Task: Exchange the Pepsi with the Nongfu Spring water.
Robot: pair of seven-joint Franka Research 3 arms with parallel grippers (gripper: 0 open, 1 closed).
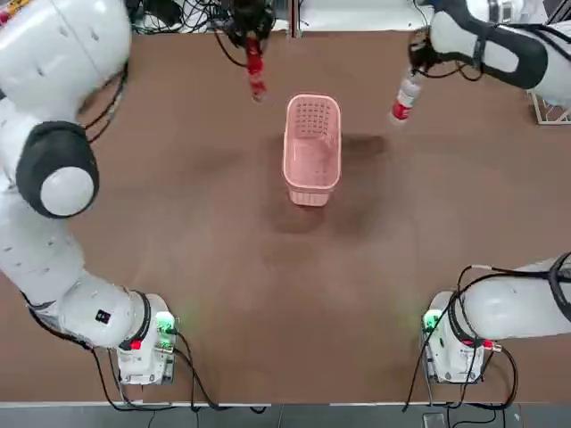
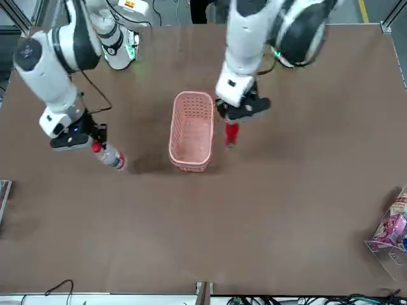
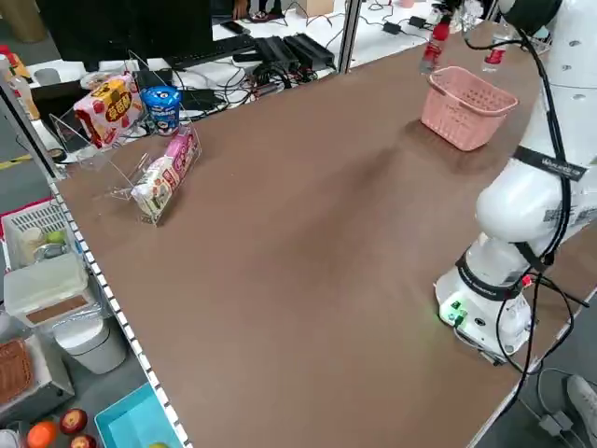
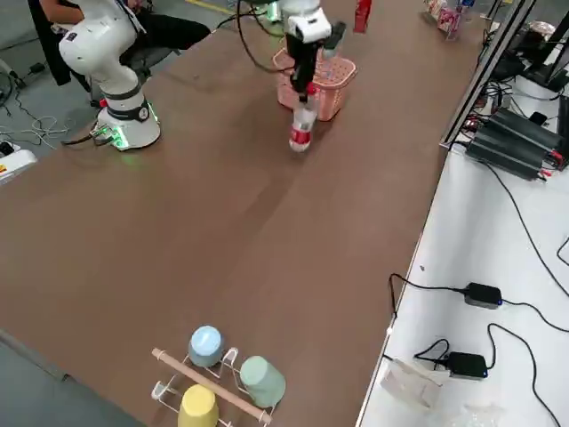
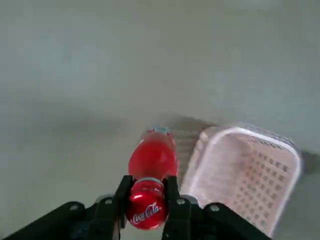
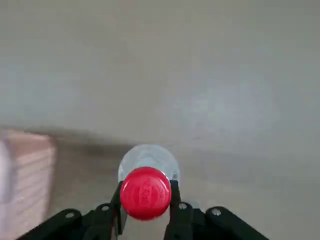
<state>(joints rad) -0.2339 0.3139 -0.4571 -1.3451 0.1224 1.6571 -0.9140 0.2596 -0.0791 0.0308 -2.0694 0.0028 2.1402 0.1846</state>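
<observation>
Red-capped bottles hang either side of the pink basket (image 1: 313, 147): left gripper (image 1: 252, 46) pinches the Coca-Cola (image 1: 256, 73) at eleven o'clock; right gripper (image 1: 415, 64) pinches the Nongfu Spring water (image 1: 405, 100) at two; both should cross clear of the basket rim.

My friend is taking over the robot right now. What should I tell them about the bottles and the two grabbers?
Left gripper: shut on the red bottle at its cap, holding it above the table on the left of the pink basket.
Right gripper: shut on the water bottle at its cap, on the basket's right.
Done: both bottles picked up.
Left: carry each across to the other's side, probably one at a time, and set them down.
</observation>
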